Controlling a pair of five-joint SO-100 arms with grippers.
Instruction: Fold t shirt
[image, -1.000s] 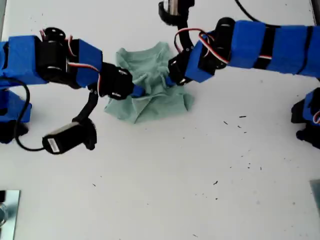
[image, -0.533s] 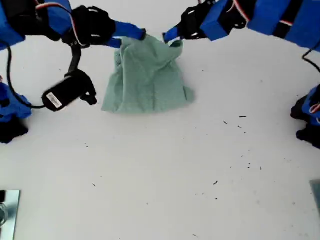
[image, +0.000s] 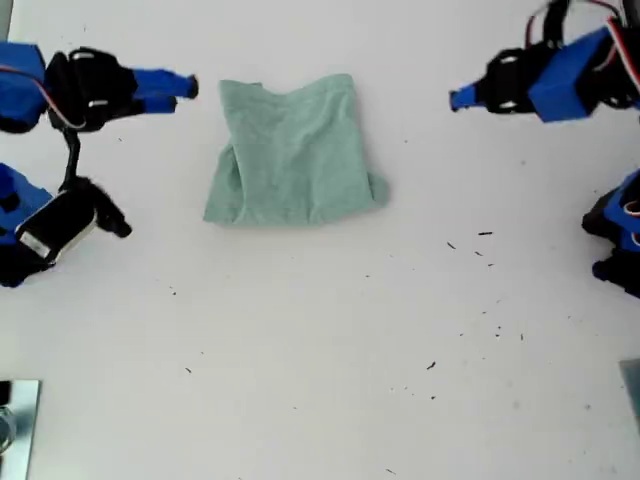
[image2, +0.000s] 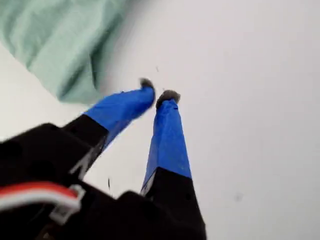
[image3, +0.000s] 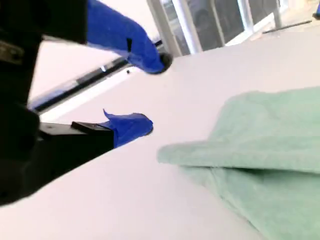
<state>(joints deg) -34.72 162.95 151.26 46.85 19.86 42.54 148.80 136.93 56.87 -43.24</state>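
Although folded only in part, lies as a compact, rumpled block: the t shirt (image: 292, 150), flat on the white table (image: 330, 400), towards the far edge in the exterior view and about midway between the two arms. Held by nothing. Judged to be resting between folds, with one layer doubled over and a small lobe of cloth sticking out at the corner nearer the exterior view's right.

Well apart from the cloth on either side: one blue arm (image: 60, 90) at the exterior view's left, another arm (image: 570, 75) at the exterior view's right. Possible to say from the wrist views which of them is first and which second: the right one is first, the left one second. Probably drawing back to keep the cloth clear for the next pinch.

Closed almost tip to tip on nothing, over bare table beside a shirt corner: my first gripper (image2: 159, 91). Spread wide and empty, just short of a folded edge: my second gripper (image3: 152, 94).

Scattered dark specks (image: 485, 234) on the table; no bearing on the fold.

No readable brand, label or writing anywhere.
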